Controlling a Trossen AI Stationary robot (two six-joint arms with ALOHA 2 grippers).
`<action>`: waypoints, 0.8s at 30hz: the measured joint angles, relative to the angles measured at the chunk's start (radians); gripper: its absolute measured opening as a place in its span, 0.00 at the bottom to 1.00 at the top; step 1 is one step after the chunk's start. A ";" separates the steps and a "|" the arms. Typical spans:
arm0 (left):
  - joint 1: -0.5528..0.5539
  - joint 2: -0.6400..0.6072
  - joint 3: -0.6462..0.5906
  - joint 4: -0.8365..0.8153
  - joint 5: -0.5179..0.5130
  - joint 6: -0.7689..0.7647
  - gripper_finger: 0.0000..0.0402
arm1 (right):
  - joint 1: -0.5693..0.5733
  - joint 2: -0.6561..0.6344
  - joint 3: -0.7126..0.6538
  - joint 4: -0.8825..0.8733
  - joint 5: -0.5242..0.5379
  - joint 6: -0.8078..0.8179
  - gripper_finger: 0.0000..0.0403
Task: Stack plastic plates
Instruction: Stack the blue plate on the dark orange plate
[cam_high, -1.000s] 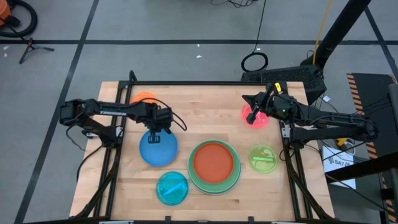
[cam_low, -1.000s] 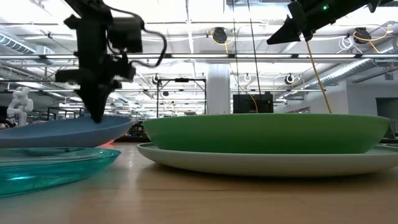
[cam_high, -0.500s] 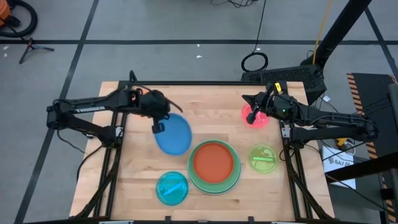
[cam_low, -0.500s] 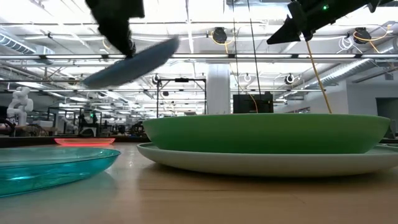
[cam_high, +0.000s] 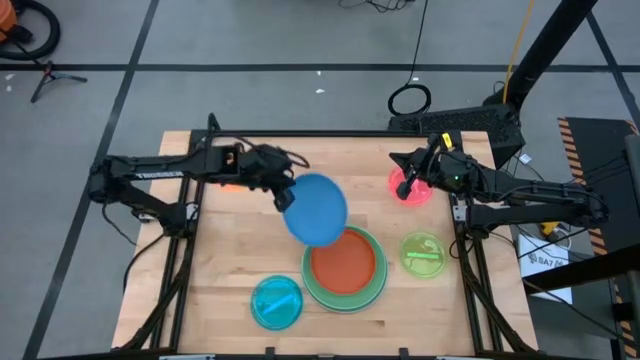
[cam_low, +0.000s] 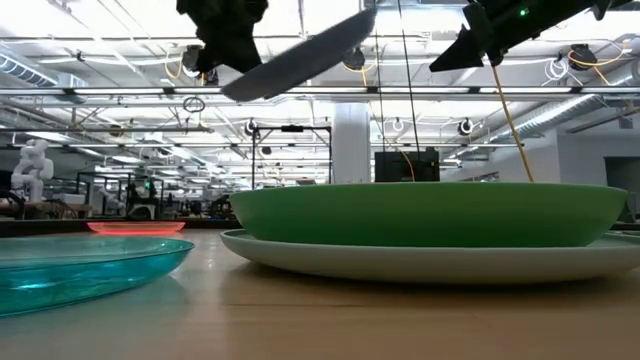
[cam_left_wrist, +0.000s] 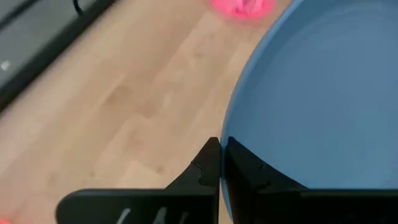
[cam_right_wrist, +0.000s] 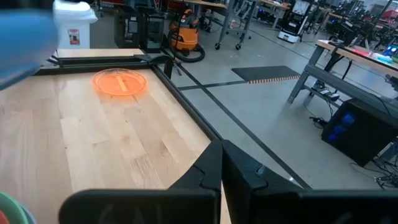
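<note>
L fingers (cam_high: 283, 196) | clamp blue plate (cam_high: 318, 209) (tilted, airborne) | R arm idle

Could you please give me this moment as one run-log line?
left gripper: shut on blue plate, airborne, tilted | target: stack | right gripper: shut, above pink plate

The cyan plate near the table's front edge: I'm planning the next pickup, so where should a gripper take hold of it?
Judging by its shape, pinch the raised rim. The cyan plate lies flat and alone on the table, its rim flaring up off the wood in the low view. Come from its free left side; the green plate crowds its right.
</note>
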 joint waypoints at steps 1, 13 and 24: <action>-0.016 0.020 0.000 0.029 0.000 -0.014 0.02 | 0.000 -0.001 0.000 0.000 0.000 0.000 0.00; -0.138 0.262 0.000 0.227 -0.010 -0.081 0.02 | -0.001 -0.033 0.000 -0.027 -0.002 0.007 0.00; -0.185 0.331 0.000 0.248 -0.016 -0.100 0.10 | -0.001 -0.044 0.000 -0.038 -0.003 0.008 0.00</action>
